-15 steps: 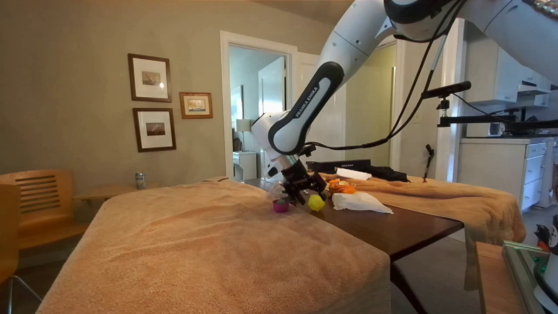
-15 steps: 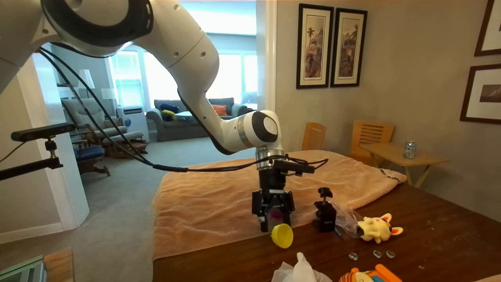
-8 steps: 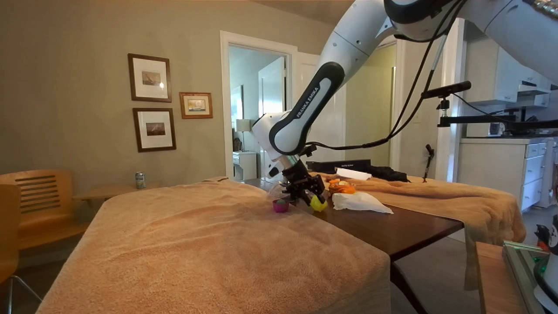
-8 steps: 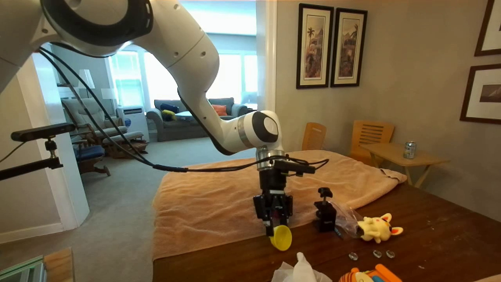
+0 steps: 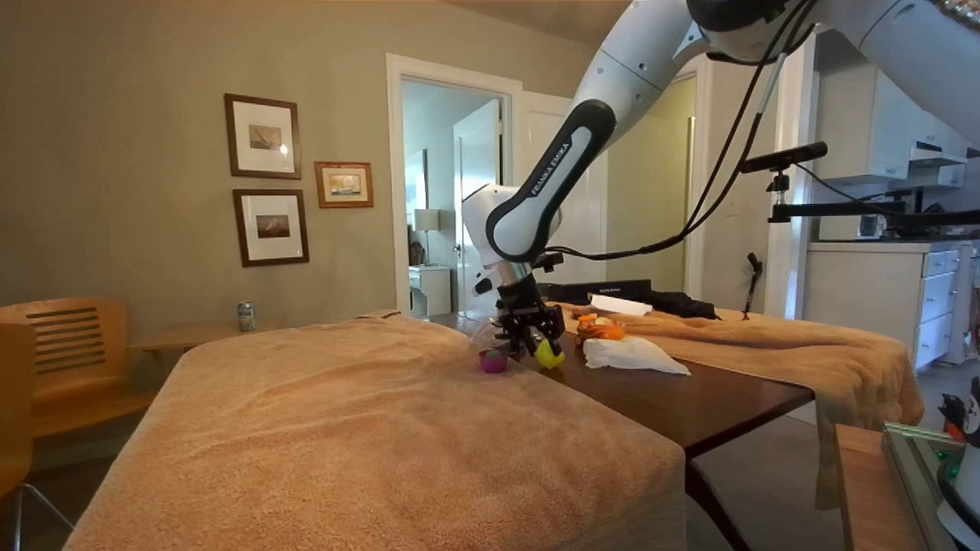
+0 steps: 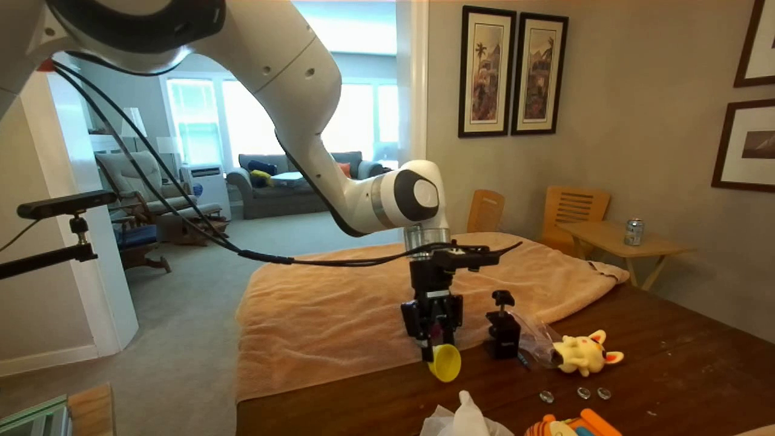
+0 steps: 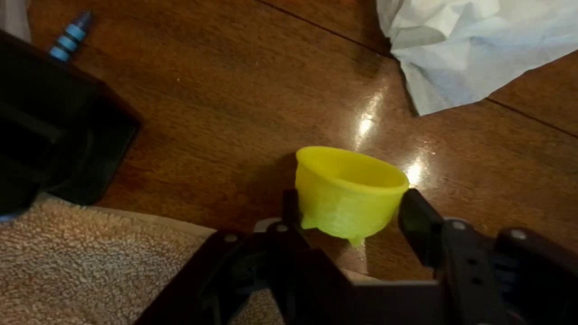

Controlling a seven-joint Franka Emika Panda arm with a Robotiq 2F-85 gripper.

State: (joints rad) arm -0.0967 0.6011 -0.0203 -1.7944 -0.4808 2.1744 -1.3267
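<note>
A small yellow cup [image 7: 347, 198] with little points on its base is gripped between the black fingers [image 7: 420, 225] of my gripper [image 7: 350, 205]. One finger presses each side, and the cup's opening is tilted away from the gripper. In both exterior views the yellow cup [image 6: 445, 363] hangs at the fingertips, just over the dark wooden table [image 6: 363, 406]; I cannot tell whether it touches the wood. Close by, a magenta cup [image 5: 492, 362] with something greyish inside sits on the orange towel [image 5: 383, 444]. The gripper partly hides that cup in an exterior view.
A black clamp [image 6: 504, 339] stands beside the gripper, with a blue crayon [image 7: 69, 40] near it. Around lie a white bag [image 7: 474, 54], a pale yellow plush toy [image 6: 584, 353], several glass beads [image 6: 583, 392] and an orange toy [image 6: 572, 426].
The fingers have closed from wide apart onto the yellow cup. The arm has then shifted slightly, carrying the cup along, toward the clamp.
</note>
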